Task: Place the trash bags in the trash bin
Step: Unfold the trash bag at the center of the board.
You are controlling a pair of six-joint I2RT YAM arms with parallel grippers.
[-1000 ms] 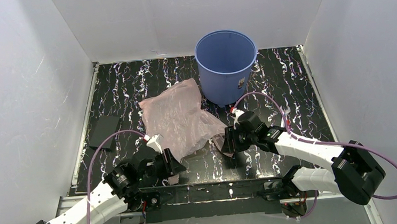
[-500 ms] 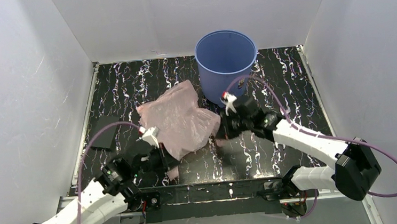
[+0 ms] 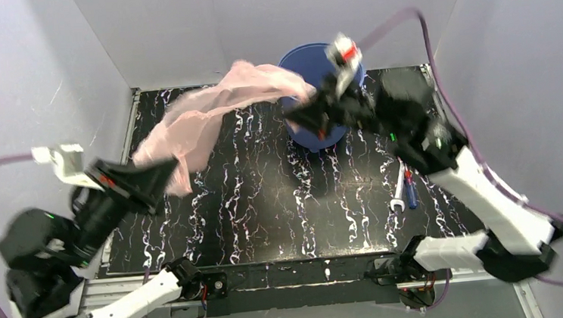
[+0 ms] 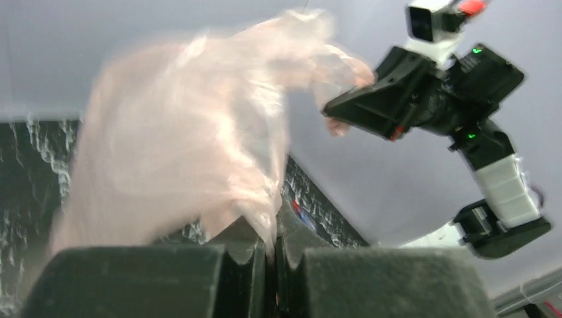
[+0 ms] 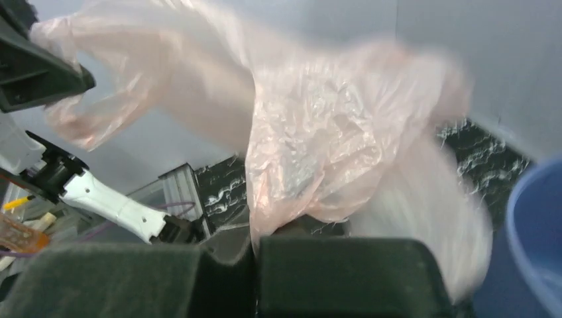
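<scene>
Spanning the air above the black marbled tabletop point(image 3: 266, 198), the pale-pink trash bag point(image 3: 206, 112) hung stretched between two raised grippers, and none of it lay inside the bin. Nearest to us, on the left side, the left gripper point(image 3: 166, 174) was clenched on the bag's lower end. Its own wrist camera showed the jaws pressed together with a pinch of film caught between them and the rest of the bag billowing upward, blurred. From there the film rose in a long, slack band toward the far right, well clear of the tabletop. On the bare surface to the right, beneath the right arm, we noted a slim white item point(image 3: 399, 194) and a slim blue one point(image 3: 410, 194) lying side by side. Farther back, the right gripper point(image 3: 295, 112) was shut tight on the bag's other end. From above, we saw it over the near left side of the blue trash bin point(image 3: 303, 134). In that arm's wrist view, crinkled film welled up from between the closed jaws, with the bin's rim just to the right. The bin stood upright against the white back wall point(image 3: 253, 24).
</scene>
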